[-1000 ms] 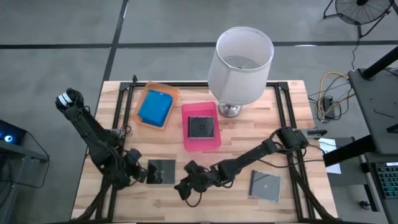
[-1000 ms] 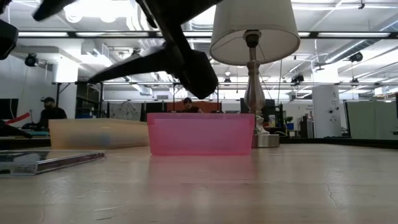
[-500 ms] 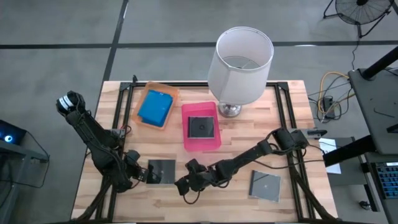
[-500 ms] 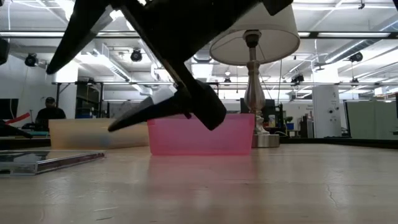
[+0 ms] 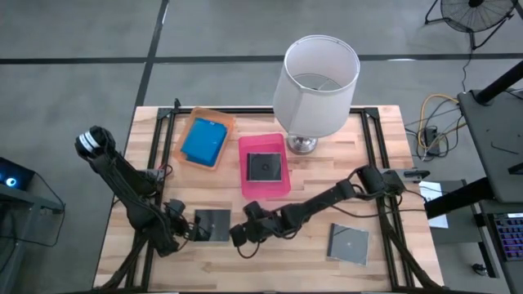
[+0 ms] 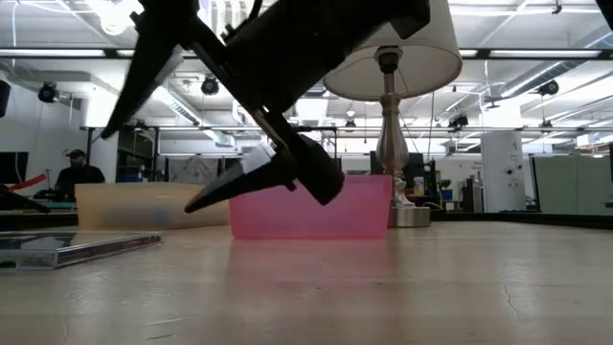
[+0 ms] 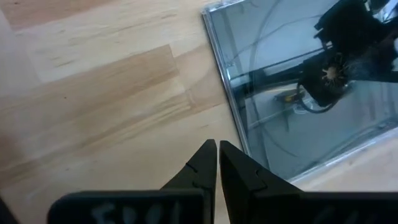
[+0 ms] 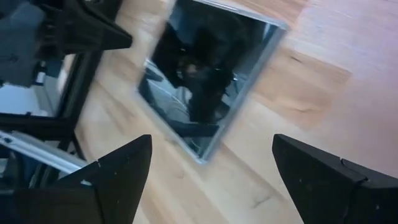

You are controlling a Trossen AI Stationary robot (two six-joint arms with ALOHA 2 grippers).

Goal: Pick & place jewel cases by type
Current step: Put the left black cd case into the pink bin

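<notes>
Dark grey and glossy, a square jewel case (image 5: 212,224) is lying flat on the wooden table (image 5: 374,204) near its front edge, between the two grippers in the high view. The left gripper (image 5: 186,232) is sitting low just beside the case's left edge, its arm folding in from the table's left side. The right gripper (image 5: 237,237) is hovering just right of the case, its arm stretching long and low across from the right. Another grey case (image 5: 348,243) is lying well apart to the right, one grey case (image 5: 265,167) is sitting in the pink tray (image 5: 280,189), and a blue case (image 5: 203,140) is resting in the orange tray (image 5: 222,122).

In the low view the right arm is slanting down, fingers above the tabletop.

In the left wrist view the fingers (image 7: 200,171) are pressing together, tips beside the case's (image 7: 298,81) edge.

In the right wrist view the fingers (image 8: 118,168) are standing wide apart, holding nothing, above the case (image 8: 208,84).
</notes>
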